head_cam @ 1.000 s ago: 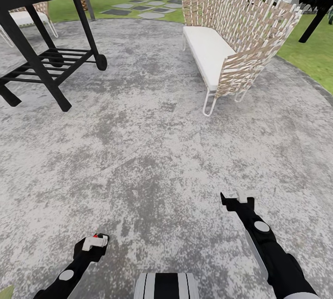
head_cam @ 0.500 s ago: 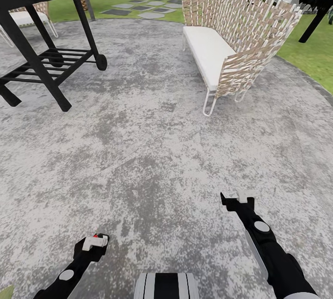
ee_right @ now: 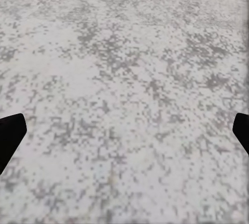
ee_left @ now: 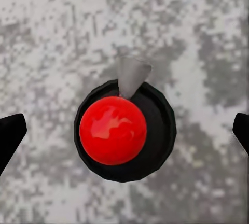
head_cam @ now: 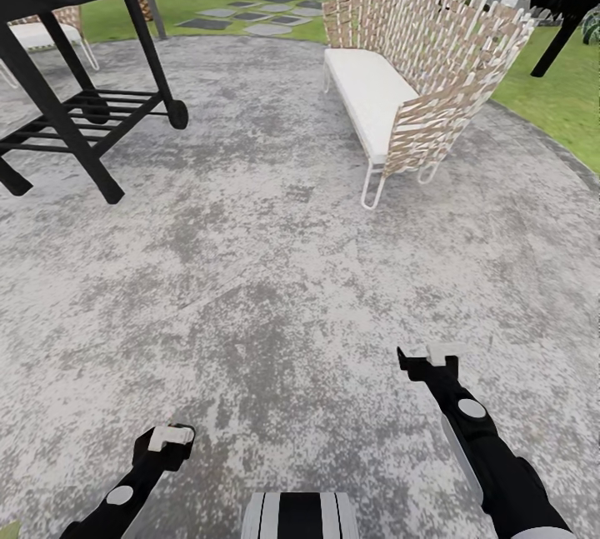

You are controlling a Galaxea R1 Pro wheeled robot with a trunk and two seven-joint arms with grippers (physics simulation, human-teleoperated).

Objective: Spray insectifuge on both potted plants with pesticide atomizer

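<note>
Grey patio (head_cam: 275,272) lies under me. My left gripper (ee_left: 124,130) hangs wide apart right over the atomizer (ee_left: 122,130), near the patio's near edge. My right gripper (ee_right: 124,130) is apart too, holding nothing. If I drop crooked, I could tip it.

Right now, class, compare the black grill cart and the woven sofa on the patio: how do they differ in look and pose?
The grill cart is black, on thin legs with a slatted lower shelf and a wheel; the woven sofa is pale lattice with a white cushion on white wire feet. The cart carries a red knob; the sofa shows none. Both stand on the grey mottled patio.
</note>
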